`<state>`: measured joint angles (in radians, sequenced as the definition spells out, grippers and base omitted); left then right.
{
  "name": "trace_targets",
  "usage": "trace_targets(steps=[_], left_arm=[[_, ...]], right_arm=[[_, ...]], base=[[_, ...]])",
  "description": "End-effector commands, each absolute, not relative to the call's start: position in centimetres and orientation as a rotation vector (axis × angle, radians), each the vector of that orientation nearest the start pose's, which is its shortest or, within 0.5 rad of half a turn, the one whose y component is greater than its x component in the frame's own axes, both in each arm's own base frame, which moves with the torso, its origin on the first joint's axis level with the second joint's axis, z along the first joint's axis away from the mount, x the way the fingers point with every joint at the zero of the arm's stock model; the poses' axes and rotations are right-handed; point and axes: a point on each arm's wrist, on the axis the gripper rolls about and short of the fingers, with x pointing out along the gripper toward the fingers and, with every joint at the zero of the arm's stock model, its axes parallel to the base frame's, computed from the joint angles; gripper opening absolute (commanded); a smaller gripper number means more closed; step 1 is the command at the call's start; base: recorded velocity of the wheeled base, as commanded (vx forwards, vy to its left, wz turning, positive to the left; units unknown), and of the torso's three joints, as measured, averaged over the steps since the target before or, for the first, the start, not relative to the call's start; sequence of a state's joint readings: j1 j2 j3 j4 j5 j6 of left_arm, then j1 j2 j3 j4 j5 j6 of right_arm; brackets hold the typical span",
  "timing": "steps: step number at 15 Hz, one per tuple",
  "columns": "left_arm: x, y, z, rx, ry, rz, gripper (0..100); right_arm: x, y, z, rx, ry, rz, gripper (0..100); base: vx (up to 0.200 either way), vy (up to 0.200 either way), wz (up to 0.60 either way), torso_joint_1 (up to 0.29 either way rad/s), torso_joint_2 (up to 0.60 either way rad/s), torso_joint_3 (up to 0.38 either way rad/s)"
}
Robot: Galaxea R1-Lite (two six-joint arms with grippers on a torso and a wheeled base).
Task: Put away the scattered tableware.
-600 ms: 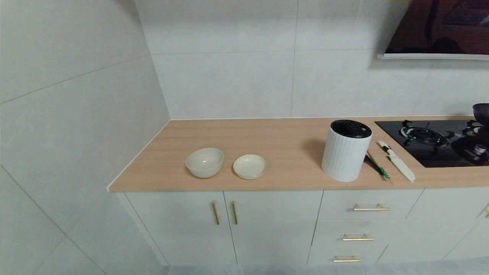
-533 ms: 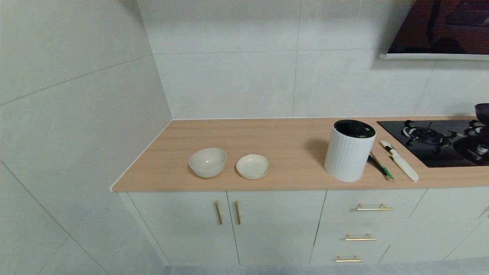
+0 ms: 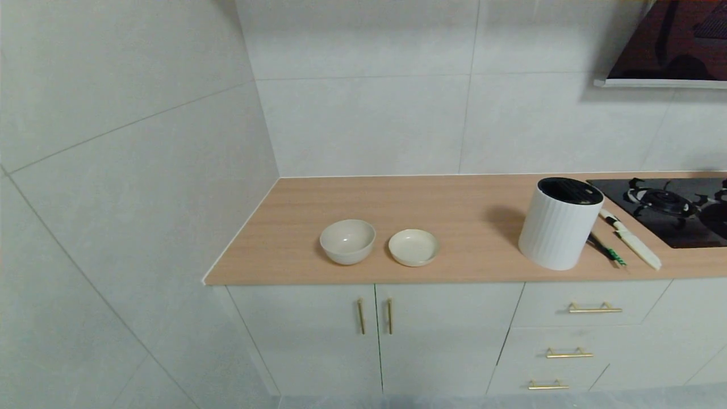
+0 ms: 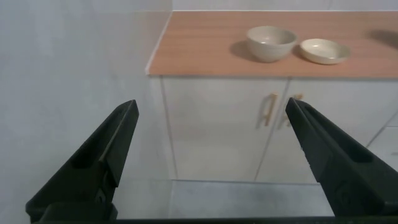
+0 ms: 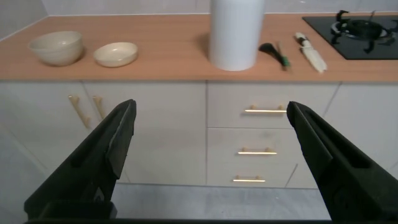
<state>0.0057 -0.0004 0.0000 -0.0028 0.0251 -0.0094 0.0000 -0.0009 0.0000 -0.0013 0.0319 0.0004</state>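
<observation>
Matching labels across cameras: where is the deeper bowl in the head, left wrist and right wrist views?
Head: bowl on the counter, left part, near the front edge, just left of the shallow dish.
Left wrist: bowl on the counter near its wall end, beside the shallow dish.
Right wrist: bowl at the counter's wall end, beside the shallow dish.
Shared landmark: the shallow dish next to it.

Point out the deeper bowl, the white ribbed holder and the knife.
deeper bowl (image 3: 347, 241), head view, on its inner basin.
white ribbed holder (image 3: 556, 233), head view, on its ribbed side wall.
knife (image 3: 639, 248), head view, on the pale stretch towards its near end.
</observation>
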Motion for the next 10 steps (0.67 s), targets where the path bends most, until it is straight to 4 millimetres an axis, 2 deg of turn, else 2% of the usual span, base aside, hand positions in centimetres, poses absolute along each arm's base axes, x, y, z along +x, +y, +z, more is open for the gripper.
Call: trace_targets(steps=[1,10], left_arm=[[-2.28,0.04,7.58,-0.011,-0.003,0.032,100],[-2.28,0.04,7.58,-0.008,-0.003,0.031,100]], right_arm=[[-2.28,0.07,7.56,0.0,-0.002,0.032,100],[-2.28,0.07,7.56,0.0,-0.002,0.032,100]], base=[[0.0,0.2,0.0,0.002,0.0,0.002],[0.0,0.0,0.0,0.0,0.0,0.0]])
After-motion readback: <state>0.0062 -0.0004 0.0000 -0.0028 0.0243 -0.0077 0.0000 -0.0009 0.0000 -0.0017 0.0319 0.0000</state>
